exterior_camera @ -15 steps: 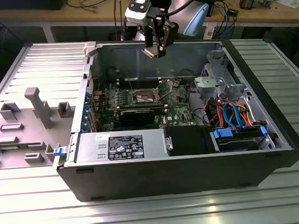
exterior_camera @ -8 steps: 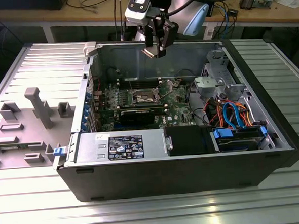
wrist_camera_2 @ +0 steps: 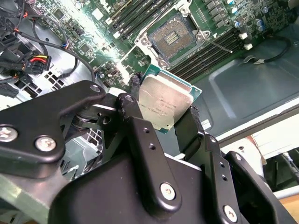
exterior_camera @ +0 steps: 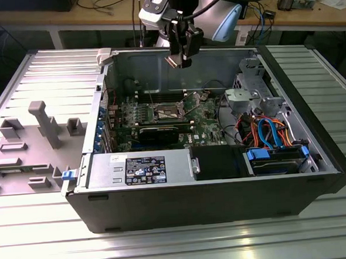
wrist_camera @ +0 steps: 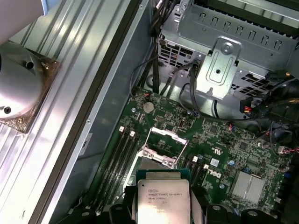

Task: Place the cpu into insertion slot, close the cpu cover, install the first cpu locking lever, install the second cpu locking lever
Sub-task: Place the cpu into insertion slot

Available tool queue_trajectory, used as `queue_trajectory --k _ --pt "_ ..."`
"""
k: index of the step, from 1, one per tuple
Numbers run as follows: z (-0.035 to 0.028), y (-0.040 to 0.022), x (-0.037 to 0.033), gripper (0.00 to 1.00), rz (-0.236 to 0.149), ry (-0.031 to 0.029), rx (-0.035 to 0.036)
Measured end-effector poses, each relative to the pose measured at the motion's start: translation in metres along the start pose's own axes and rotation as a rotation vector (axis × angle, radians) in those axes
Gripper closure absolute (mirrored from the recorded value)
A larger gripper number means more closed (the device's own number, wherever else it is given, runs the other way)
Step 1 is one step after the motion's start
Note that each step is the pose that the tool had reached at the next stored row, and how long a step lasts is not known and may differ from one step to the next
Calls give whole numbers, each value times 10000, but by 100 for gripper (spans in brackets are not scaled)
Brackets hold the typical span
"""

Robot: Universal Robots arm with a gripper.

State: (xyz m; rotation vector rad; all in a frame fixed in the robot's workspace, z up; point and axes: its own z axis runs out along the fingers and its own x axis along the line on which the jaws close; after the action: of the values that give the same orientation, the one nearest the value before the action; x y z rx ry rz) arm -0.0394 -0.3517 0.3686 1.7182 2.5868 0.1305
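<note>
Fingers (wrist_camera_2: 188, 125) are pinched on the cpu (wrist_camera_2: 166, 103).
The cpu is held up in the air over the open insertion slot (wrist_camera_2: 175, 39) on the green board (wrist_camera_2: 86, 44) inside the computer case (exterior_camera: 183, 208), which is set on the bench (exterior_camera: 320, 238).

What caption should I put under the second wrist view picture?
The gripper holds the cpu, with the empty insertion slot on the green board beyond.
</note>
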Motion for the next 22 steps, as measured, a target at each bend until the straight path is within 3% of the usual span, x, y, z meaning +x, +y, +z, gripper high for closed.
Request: queue_trajectory --k 4,22 --pt "1 0 0 45 70 -6 -2" --pt "7 -1 0 45 1019 -90 -18"
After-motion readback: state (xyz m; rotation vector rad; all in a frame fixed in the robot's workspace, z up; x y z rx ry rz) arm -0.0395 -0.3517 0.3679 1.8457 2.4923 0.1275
